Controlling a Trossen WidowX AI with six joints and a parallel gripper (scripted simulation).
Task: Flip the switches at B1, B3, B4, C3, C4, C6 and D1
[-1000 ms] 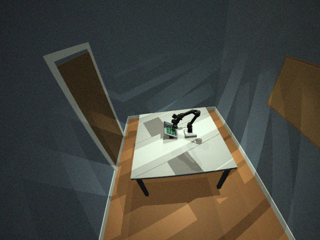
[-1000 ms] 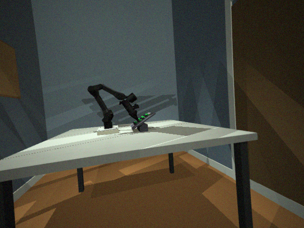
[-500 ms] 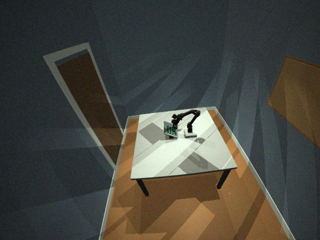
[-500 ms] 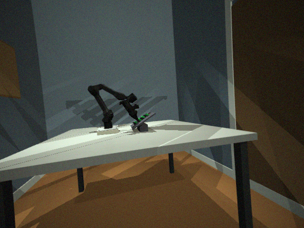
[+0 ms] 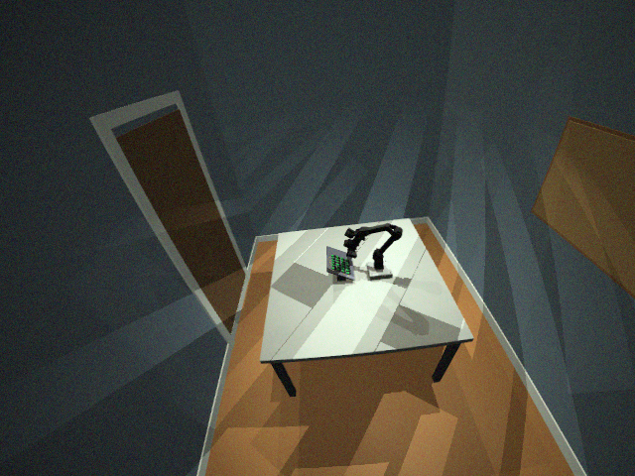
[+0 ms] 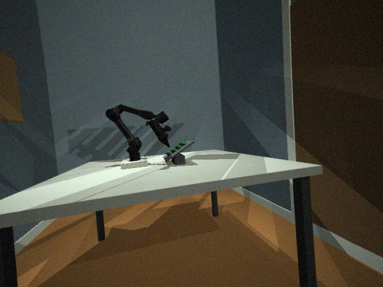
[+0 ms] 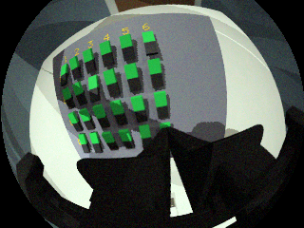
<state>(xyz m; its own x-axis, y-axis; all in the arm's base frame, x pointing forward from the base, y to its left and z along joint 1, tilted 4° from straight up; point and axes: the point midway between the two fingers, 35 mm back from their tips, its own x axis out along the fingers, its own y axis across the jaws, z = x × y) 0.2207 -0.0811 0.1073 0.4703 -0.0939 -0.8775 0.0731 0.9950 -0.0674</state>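
The tilted grey switch panel [image 5: 331, 251] [image 6: 191, 142] [image 7: 197, 71] carries four rows of six green-and-black rocker switches. In the wrist view, B1 [image 7: 67, 98], B3 [image 7: 93, 85], B4 [image 7: 110, 77], C3 [image 7: 99, 112], C4 [image 7: 117, 107], C6 [image 7: 161, 101] and D1 [image 7: 83, 140] are visible. C3 and C4 look darker green than C6; shade makes their tilt hard to tell. My gripper [image 5: 351, 255] [image 6: 169, 146] [image 7: 166, 132] is shut and empty, above the panel's near side with a gap in the exterior view. It mostly hides D6 in the wrist view.
The panel rests on a dark stand [image 6: 178, 159] on the white table [image 5: 333, 327] [image 6: 197, 176]. The arm's pale base [image 5: 380, 271] [image 6: 134, 164] stands beside the panel's near side. Bands of shade cross the table and part of the panel.
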